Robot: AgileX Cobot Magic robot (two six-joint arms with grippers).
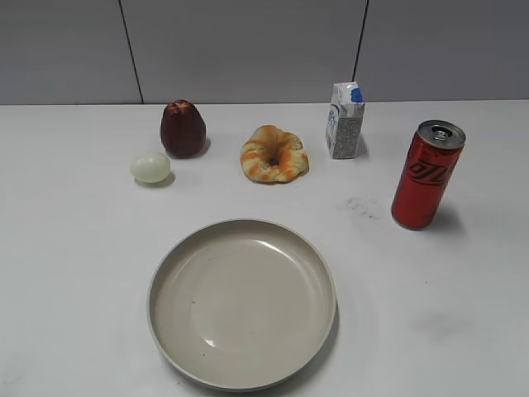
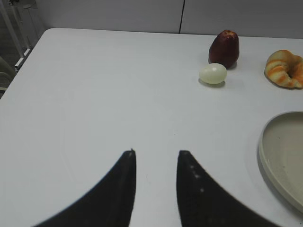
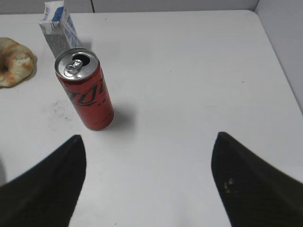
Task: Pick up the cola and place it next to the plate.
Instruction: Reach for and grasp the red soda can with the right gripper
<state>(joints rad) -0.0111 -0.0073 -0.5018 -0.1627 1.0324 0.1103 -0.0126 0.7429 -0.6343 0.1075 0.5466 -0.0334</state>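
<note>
The cola (image 1: 427, 175) is a tall red can with black lettering and a silver top. It stands upright at the right of the white table, right of and beyond the plate (image 1: 242, 302), a wide beige dish at the front middle. In the right wrist view the cola (image 3: 87, 92) stands ahead and left of my right gripper (image 3: 149, 142), which is wide open and empty. My left gripper (image 2: 156, 152) is open and empty over bare table. The plate's rim (image 2: 265, 156) shows at the right edge of that view. Neither gripper shows in the exterior view.
Along the back stand a dark red apple (image 1: 182, 128), a pale egg (image 1: 150, 167), a bread ring (image 1: 274, 154) and a small white-and-blue carton (image 1: 345, 120). The carton (image 3: 57, 29) sits just behind the cola. The table's right edge (image 3: 279, 52) is well away from the cola.
</note>
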